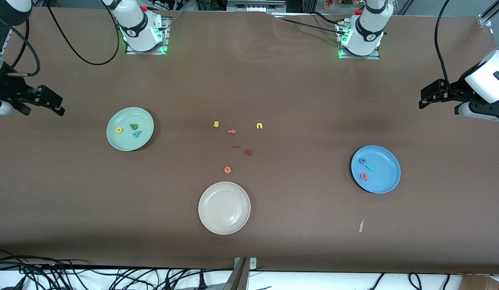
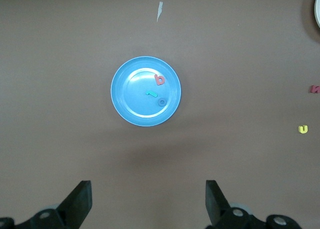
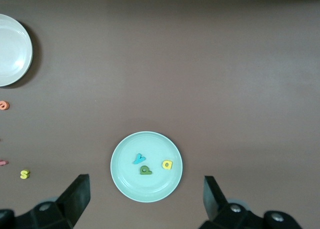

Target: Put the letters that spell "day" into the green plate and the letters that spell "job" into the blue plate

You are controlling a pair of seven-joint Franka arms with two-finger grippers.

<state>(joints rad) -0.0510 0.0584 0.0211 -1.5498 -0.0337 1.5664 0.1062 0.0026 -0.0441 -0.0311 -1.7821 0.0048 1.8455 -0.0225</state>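
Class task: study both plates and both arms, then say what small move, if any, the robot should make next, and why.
Probably none beyond staying parked: the green plate holds d, a and y; the blue plate holds j, o and b. The left gripper and right gripper wait open at the table's ends.

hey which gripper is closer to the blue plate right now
The left. The left gripper hangs open past the blue plate toward the left arm's end of the table. The right gripper, also open, waits at the right arm's end, by the green plate.
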